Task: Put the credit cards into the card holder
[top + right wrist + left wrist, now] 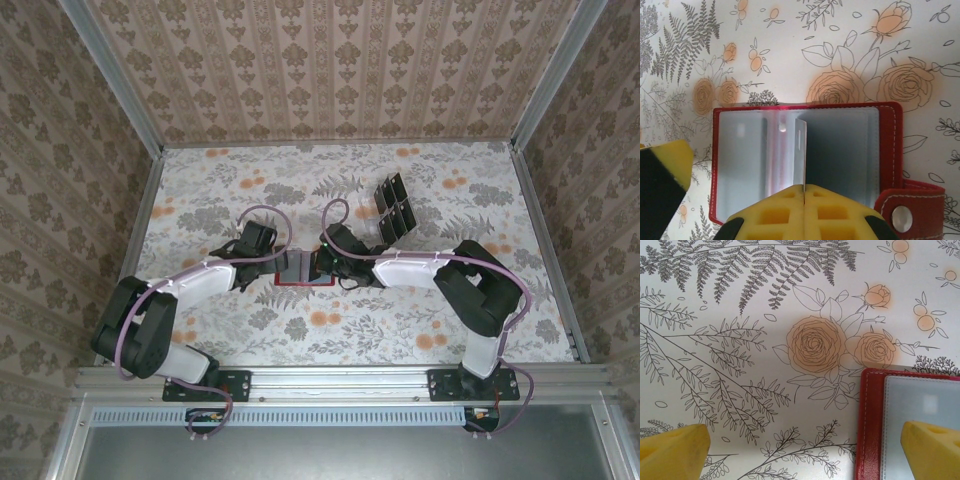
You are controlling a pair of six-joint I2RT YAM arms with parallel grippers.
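The small red folding wallet (894,150) lies open; the thin dark grey cards (392,208) stand beyond it. A pale leaf (800,150) at its fold is pinched by the right gripper (804,192). The left gripper (802,452) is spread wide at its edge. The cards are judged light, stiff and slick, and best pinched by an edge.

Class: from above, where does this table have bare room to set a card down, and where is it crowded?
Free: far-left cloth between left arm and back wall; the near strip between both arms, before the card holder. Crowded: the centre, where left gripper and right gripper meet at it, credit cards racked behind.
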